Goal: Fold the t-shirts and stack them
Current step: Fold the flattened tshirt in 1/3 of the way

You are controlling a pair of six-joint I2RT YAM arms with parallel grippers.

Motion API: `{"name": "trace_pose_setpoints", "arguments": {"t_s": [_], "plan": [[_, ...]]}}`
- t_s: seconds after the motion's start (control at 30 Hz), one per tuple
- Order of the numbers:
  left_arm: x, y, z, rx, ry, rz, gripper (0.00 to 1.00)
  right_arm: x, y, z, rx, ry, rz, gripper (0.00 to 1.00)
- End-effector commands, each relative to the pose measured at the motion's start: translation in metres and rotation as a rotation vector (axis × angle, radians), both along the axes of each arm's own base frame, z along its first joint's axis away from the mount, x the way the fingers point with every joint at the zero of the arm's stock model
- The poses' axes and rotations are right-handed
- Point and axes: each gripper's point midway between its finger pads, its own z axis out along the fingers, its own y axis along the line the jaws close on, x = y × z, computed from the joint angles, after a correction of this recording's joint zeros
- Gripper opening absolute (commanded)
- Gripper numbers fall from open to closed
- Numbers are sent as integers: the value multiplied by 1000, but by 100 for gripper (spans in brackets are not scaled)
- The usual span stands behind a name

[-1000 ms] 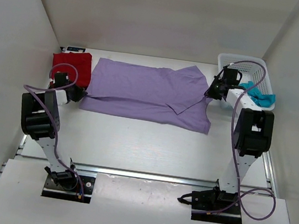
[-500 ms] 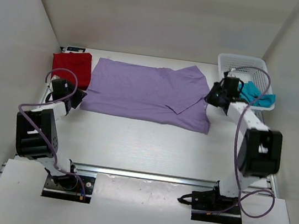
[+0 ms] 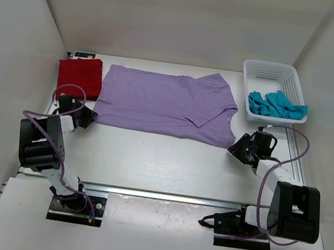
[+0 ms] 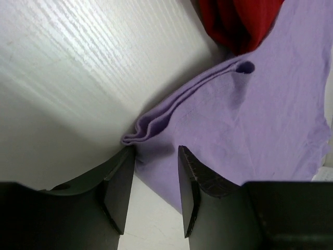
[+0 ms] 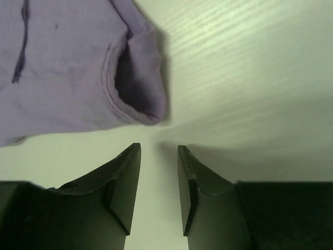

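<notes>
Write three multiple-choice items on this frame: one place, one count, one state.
1. Where is the teal blue cloth t-shirt?
A) in the white plastic mesh basket
B) spread flat in the middle
C) folded at far left

2. How many t-shirts lie outside the basket?
A) one
B) two
C) three

3. The right gripper is:
A) shut on cloth
B) open, empty
C) shut, empty

Key:
1 A: the teal cloth lies inside the basket walls.
2 B: the folded dark red cloth t-shirt and the spread lavender purple cloth t-shirt.
3 B: its fingers stand apart with nothing between.
</notes>
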Motion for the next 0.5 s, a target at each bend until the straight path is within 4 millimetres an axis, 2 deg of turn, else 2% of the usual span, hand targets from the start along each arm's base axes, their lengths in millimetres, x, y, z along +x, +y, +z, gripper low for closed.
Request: {"name": "trace_pose_setpoints", "arguments": {"t_s": [0.0,0.17,0.27,0.33,0.37,0.4,0.47], "plan": [[1,2,-8,-4,26,-1,49,28,2,15,25,-100,2,33],[-2,-2,-15,-12,40,-13,39,46,-2,6,36,-106,-26,33],[1,-4,-15,-9,39,-24,29,51,0,-2,63,-83,-32,16],[3,-3,-16,-7,39,-22,19,51,-1,-4,55,-81,-40,8],[3,-6,-15,-14,38,-34,10,51,0,-3,53,-76,-41,2],[2,-4,-16,-2,53,-32,2,47,-4,-3,50,-62,-52,0],[-2,-4,-14,9,60,-36,0,37,-7,-3,52,-48,-72,0]]}}
